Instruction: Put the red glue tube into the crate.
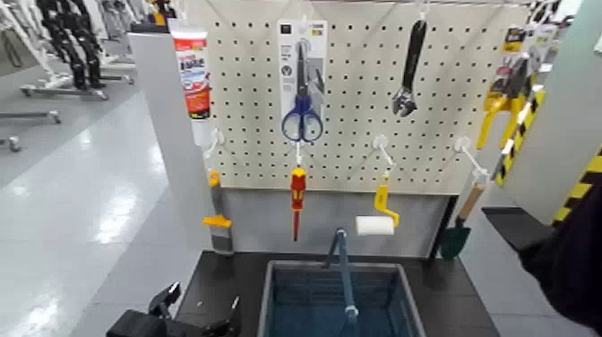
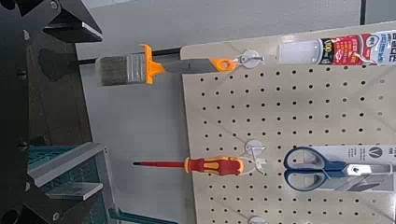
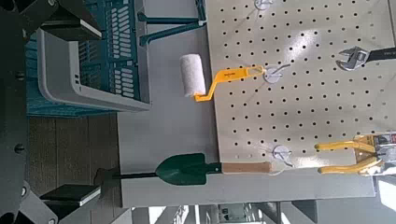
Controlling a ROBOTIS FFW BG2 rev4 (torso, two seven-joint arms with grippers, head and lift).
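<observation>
The red glue tube (image 1: 191, 76) hangs cap-down from a hook at the top left of the pegboard; it also shows in the left wrist view (image 2: 346, 49). The crate (image 1: 269, 300) stands on the dark table under the board with its bar handle (image 1: 341, 269) raised. It also shows in the left wrist view (image 2: 65, 168) and the right wrist view (image 3: 65, 79). My left gripper (image 1: 202, 305) is open and empty, low at the table's front left, well below the tube. My right gripper (image 3: 61, 105) is open and empty, facing the board's right side.
On the pegboard hang a scissors pack (image 1: 302, 90), a wrench (image 1: 409, 72), a red-and-yellow screwdriver (image 1: 297, 197), a paint brush (image 1: 218, 220), a paint roller (image 1: 378, 215), a green trowel (image 1: 459, 228) and yellow clamps (image 1: 502, 99). My right arm (image 1: 573, 260) is at the right edge.
</observation>
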